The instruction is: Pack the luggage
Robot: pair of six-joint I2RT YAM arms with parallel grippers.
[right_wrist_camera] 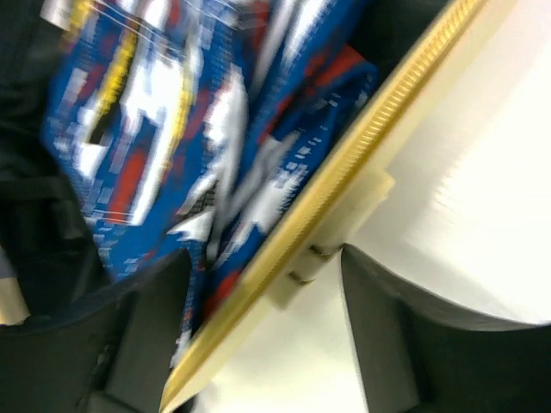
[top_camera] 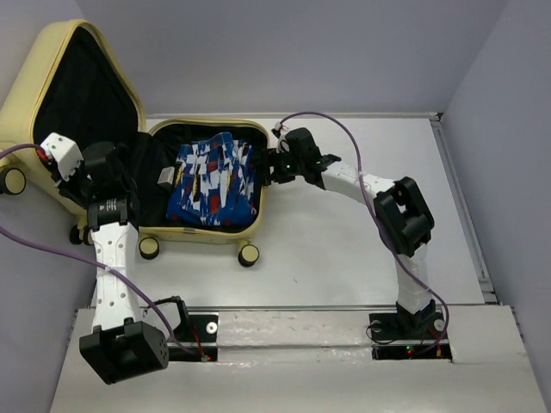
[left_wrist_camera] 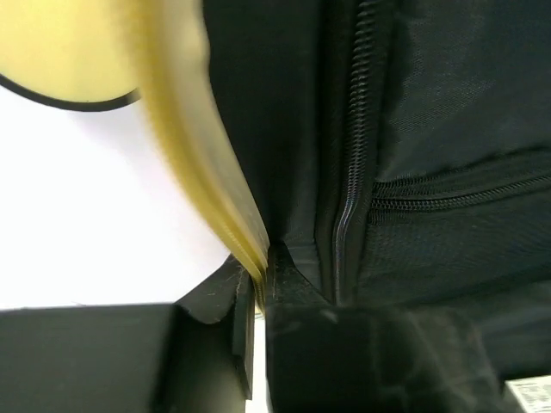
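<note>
The pale-yellow luggage (top_camera: pixel 202 232) lies open on the table, its lid (top_camera: pixel 21 103) raised at the left. A folded blue-white-red bundle (top_camera: pixel 213 176) lies in the black-lined base. My left gripper (top_camera: pixel 116 163) is at the lid's lower edge. In the left wrist view it (left_wrist_camera: pixel 256 297) is shut on the lid's yellow rim (left_wrist_camera: pixel 202 155), beside the black lining (left_wrist_camera: pixel 448 129). My right gripper (top_camera: pixel 269 165) is at the base's right rim. In the right wrist view it (right_wrist_camera: pixel 267 344) is open and straddles the rim (right_wrist_camera: pixel 344 181), with the bundle (right_wrist_camera: pixel 155 129) inside.
The white table (top_camera: pixel 344 249) extends right of the suitcase to a raised edge (top_camera: pixel 461 189). Caster wheels (top_camera: pixel 249 254) stick out at the suitcase's near side. A small grey tag (top_camera: pixel 166 177) lies in the base left of the bundle.
</note>
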